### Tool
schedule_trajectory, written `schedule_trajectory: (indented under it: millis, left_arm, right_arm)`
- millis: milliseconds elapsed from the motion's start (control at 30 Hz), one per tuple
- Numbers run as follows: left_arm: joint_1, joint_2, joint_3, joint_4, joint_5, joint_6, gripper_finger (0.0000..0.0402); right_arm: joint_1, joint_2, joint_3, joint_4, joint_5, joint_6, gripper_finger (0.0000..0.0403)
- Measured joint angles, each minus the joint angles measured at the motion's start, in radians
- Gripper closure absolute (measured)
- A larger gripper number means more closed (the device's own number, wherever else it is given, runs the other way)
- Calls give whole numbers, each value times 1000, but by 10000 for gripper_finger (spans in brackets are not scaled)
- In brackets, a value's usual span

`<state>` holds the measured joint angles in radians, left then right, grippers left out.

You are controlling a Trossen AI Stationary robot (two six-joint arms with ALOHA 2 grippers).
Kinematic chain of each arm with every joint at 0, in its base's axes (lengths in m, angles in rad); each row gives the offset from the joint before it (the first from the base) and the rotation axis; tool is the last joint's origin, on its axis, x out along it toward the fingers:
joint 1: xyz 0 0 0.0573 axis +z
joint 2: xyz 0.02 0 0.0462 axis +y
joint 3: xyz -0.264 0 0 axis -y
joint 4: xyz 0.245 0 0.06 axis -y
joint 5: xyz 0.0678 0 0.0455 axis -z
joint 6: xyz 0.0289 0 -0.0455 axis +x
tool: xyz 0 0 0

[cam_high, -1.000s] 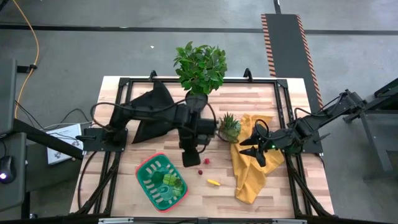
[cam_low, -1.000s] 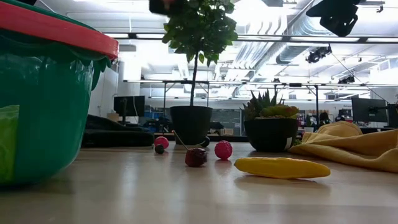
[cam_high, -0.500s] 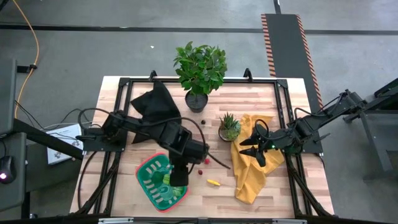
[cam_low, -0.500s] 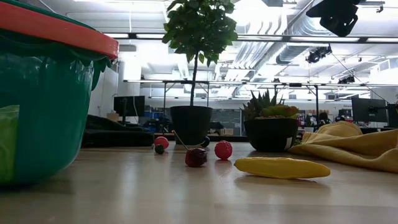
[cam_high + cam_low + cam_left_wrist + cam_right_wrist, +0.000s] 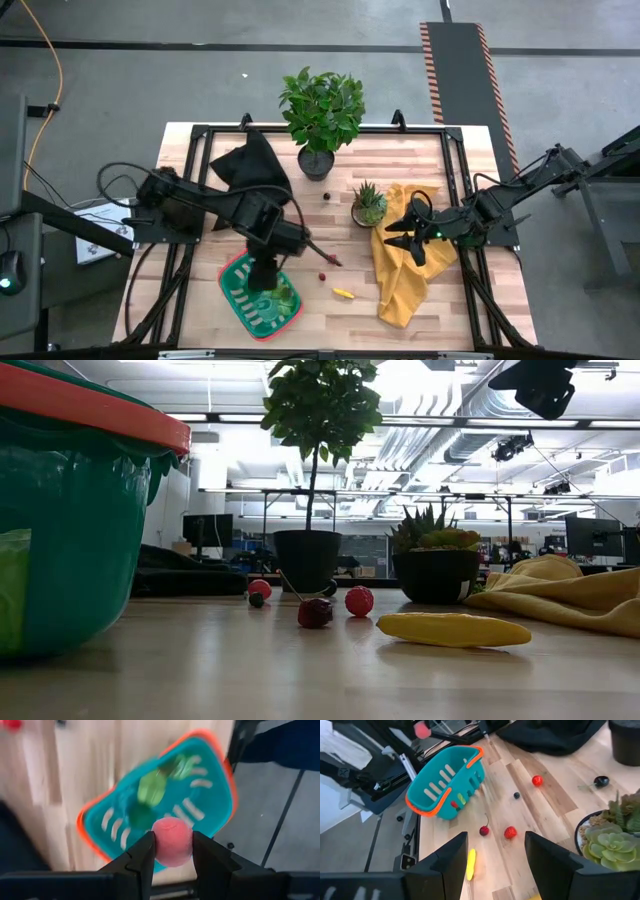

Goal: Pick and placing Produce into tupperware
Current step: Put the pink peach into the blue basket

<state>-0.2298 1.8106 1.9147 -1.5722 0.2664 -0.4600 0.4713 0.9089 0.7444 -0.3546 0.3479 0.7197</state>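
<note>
At the moment of inspection the left gripper point(image 5: 172, 851) was clamped on a pink round fruit point(image 5: 172, 841), with the fingers point(image 5: 141, 856) pressed to either side of it. In the high view this gripper point(image 5: 262, 275) stood over the upper part of the tupperware point(image 5: 233, 290), in the lower left of the frame. The left wrist view showed the container point(image 5: 215, 780) directly beneath the held fruit, with two green pieces point(image 5: 150, 787) already lying inside.

Compared with the frame one second prior, the left arm had swung from the centre of the table, near the small spiky plant point(image 5: 369, 203), leftward and toward the bottom of the frame, arriving above the container. Half a second prior it had been over the container's right edge; it had since moved further in. The judgement is that transport was complete and release was the step outstanding.

The remaining produce was unchanged in position: a yellow piece point(image 5: 453, 628), a dark cherry point(image 5: 315, 612) and two red pieces point(image 5: 359, 600) stayed on the table, spread across the centre in the low view.

The right gripper point(image 5: 412, 242) remained idle over the yellow cloth point(image 5: 400, 285) at the right of the frame, its fingers point(image 5: 451, 857) spread apart and holding nothing.
</note>
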Motion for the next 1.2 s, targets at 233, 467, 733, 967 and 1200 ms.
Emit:
schedule_trajectory:
  millis: [233, 467, 733, 967, 1200]
  left_arm:
    - [-38, -144, -269, 15, -53, -82, 289]
    - [-133, -240, -483, 195, -104, -180, 289]
    - [-208, -261, -651, 385, -182, -258, 289]
    - [-259, -261, -785, 527, -206, -308, 289]
    - [-262, -262, -842, 642, -230, -314, 289]
  right_arm:
    - [-52, 0, 0, 12, 16, 64, 215]
    - [-101, 0, 0, 31, 19, 138, 215]
    - [-126, 0, 0, 32, 21, 223, 215]
    - [-126, 2, 0, 54, 63, 270, 215]
    - [-126, 22, 0, 95, 91, 276, 215]
